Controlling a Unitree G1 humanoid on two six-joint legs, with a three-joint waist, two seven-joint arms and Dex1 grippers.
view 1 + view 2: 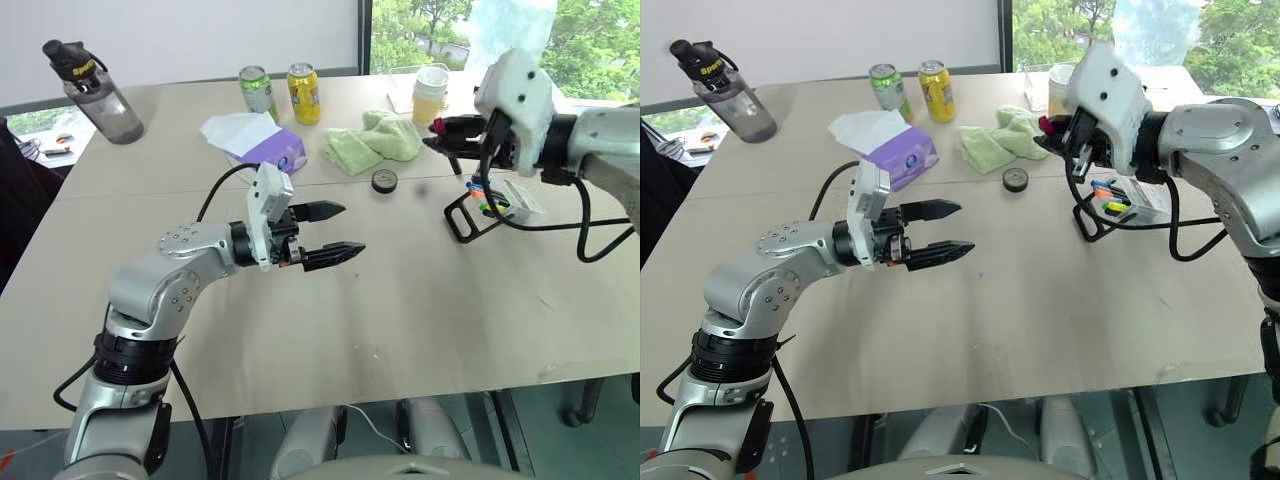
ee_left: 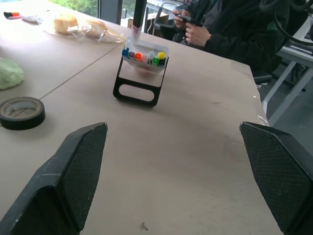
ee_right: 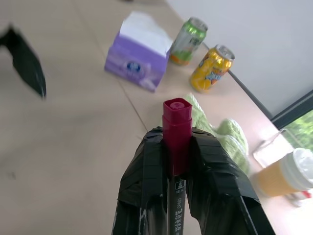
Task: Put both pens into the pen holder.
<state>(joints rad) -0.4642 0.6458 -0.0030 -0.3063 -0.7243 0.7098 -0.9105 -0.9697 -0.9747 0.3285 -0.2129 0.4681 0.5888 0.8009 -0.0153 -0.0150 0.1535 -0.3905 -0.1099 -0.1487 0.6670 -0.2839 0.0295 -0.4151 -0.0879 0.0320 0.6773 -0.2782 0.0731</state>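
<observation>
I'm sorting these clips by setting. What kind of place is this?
Probably an office or meeting room. Pale tables pushed together stand by a window with trees outside, a person sits at the far edge with a phone, and drink cans and a tissue box sit about.

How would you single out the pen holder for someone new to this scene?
Start at the window end of the table, on the robot's right. Past the green cloth and the black tape roll stands the pen holder: a small clear box on a black looped frame, the only container showing coloured marker caps.
</observation>
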